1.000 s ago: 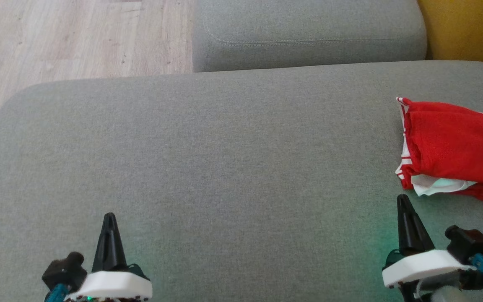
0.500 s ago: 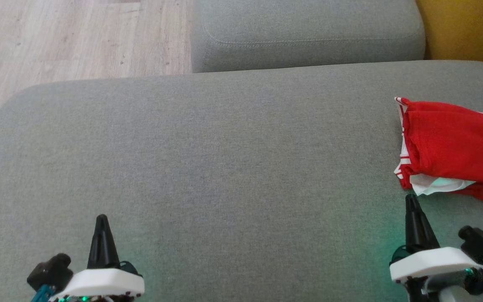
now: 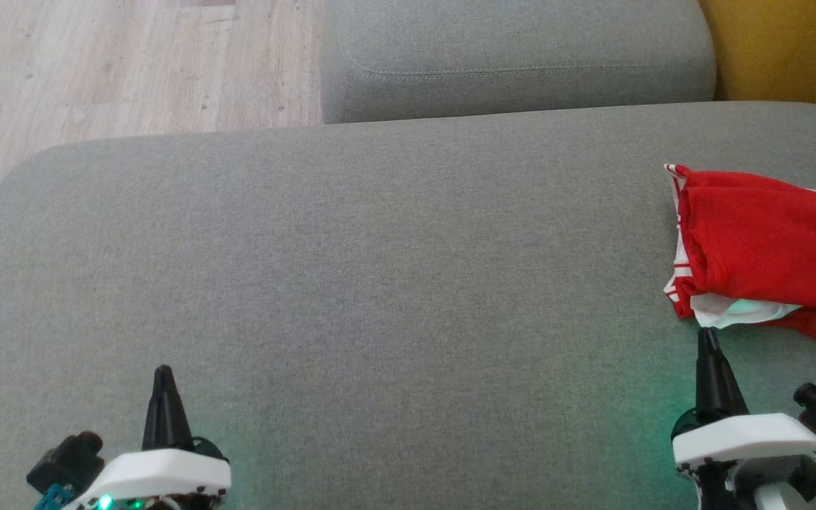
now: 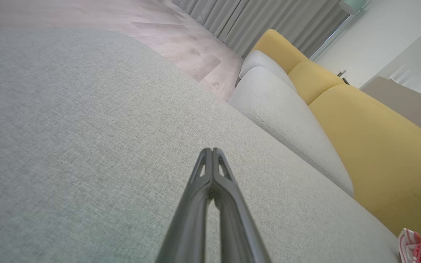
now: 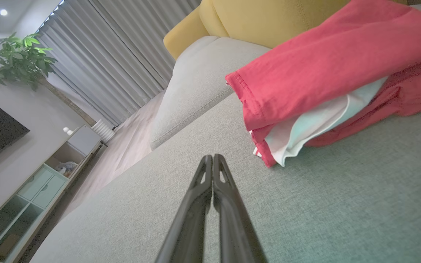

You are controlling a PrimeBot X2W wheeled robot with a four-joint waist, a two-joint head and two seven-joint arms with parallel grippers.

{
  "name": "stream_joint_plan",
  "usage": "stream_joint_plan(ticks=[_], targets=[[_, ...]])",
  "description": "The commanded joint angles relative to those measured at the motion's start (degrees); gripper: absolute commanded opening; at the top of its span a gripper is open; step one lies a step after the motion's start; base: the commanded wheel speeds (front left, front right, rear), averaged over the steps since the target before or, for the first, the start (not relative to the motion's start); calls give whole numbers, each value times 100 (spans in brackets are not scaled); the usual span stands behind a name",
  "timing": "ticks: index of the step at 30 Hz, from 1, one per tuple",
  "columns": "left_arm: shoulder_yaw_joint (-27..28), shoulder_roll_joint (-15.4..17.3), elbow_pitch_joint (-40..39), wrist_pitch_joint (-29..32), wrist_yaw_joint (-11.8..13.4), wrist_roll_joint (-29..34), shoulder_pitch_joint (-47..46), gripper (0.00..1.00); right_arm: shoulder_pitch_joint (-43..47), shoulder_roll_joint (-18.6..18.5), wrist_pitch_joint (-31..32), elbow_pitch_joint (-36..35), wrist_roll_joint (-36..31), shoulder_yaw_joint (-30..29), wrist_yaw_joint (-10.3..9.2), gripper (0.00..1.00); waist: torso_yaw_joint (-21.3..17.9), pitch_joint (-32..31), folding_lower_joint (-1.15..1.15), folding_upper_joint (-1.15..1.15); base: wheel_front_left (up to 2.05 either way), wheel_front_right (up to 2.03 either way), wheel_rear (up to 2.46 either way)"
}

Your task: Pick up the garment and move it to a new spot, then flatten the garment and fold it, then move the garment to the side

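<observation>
**Garment sitting on the right side of the grey seat cushion**

So the garment is a red thing with white striped trim, and a bit of white fabric pokes out at its near corner. It lies in a loose folded bundle on the right side of the cushion, layers stacked on each other, and it runs off the right edge of my head view. Its hemmed end faces the cushion's middle.

My right gripper is over the near right part of the cushion. The fingers are pressed together with nothing between them. The tip points at that white corner and sits just beside it, with a strip of bare cushion between in my wrist view.

My left gripper is over the near left part of the cushion, well apart from the garment. It's pinched closed too, and empty. Can't tell if either tip actually touches the fabric.

Past the cushion's far edge there's a second grey cushion, with a yellow backrest to its right and wood floor to its left.
</observation>
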Motion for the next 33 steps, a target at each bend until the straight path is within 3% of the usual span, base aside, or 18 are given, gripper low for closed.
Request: stream_joint_plan(ticks=[1, 33], targets=[[136, 15, -202, 31, -22, -119, -317, 0, -320, -59, 31, -219, 148, -1, -2, 0, -1, -1, 0, 0, 0, 0, 0], [452, 27, -287, 576, -246, -2044, -444, 0, -451, -76, 564, -336, 2296, -194, -3, 0, -50, -17, 0, 0, 0, 0, 0]])
